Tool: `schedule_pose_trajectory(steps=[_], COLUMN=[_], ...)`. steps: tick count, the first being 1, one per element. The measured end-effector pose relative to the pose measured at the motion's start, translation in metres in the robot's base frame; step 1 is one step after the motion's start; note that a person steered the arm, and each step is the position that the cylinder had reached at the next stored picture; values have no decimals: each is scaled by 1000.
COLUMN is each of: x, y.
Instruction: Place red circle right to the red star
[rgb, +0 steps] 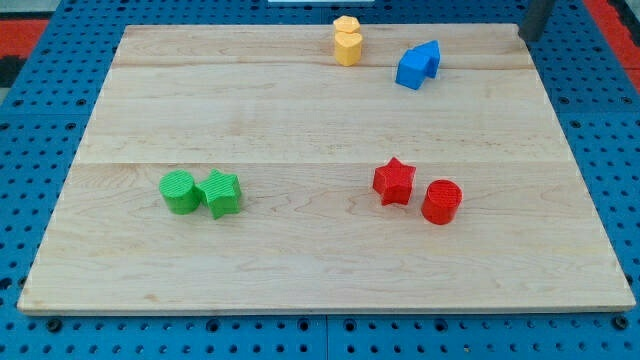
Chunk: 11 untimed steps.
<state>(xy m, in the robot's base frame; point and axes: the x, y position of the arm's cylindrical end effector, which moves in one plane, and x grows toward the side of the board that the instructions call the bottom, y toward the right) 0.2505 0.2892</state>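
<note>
1. On the wooden desk (300, 110), the red circle (441, 201) sits just to the view's right of the red star (394, 182) (slightly lower).
2. The tool, a bare rod with no jaws, shows at the view's top right; my tip (524, 38) is well apart from all blocks.
3. A green circle (180, 192) touches a green star (221, 193) at the view's left.

The dark rod (534, 18) is cut off by the view's top; my tip's end is blurred.

There are no words, numbers or signs to read here, not on the wooden board (300, 110), not on any of the coloured blocks, and not on the blue table with holes (30, 110) under it
</note>
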Motion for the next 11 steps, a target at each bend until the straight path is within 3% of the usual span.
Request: schedule_pose_trajectory(steps=[2, 3, 5, 6, 7, 8, 9, 10, 11], x=[249, 300, 237, 265, 284, 279, 246, 226, 228], y=[-24, -63, -139, -118, -136, -175, -160, -181, -169])
